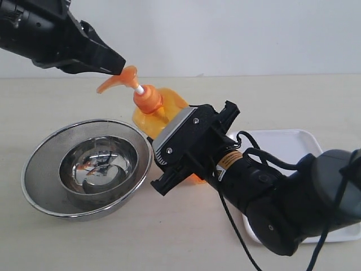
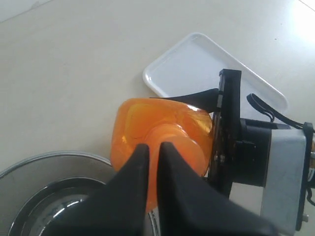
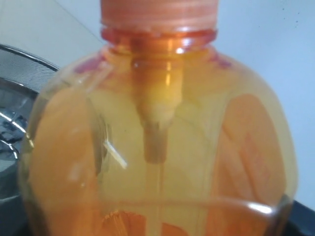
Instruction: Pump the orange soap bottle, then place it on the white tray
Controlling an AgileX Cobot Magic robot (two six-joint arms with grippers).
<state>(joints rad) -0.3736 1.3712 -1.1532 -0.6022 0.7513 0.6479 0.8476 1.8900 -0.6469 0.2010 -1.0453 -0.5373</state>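
Observation:
The orange soap bottle (image 1: 163, 113) leans tilted beside the steel bowls, off the tray, and its translucent body (image 3: 157, 123) fills the right wrist view. My right gripper (image 1: 189, 144) is shut on the bottle's body from the side; its fingertips show at the bottom corners of its own view. My left gripper (image 1: 119, 66) comes from the upper left, its fingers together, tips touching the top of the orange pump head (image 1: 121, 79). From the left wrist the fingertips (image 2: 142, 147) rest over the bottle (image 2: 142, 118). The white tray (image 1: 282, 141) lies at the right, partly under my right arm, also (image 2: 197, 64).
A wide steel mesh bowl (image 1: 39, 152) holding a smaller shiny steel bowl (image 1: 98, 164) stands left of the bottle, close to it; its rim (image 2: 44, 164) shows from the left wrist. The beige table stretches around, with a white wall behind.

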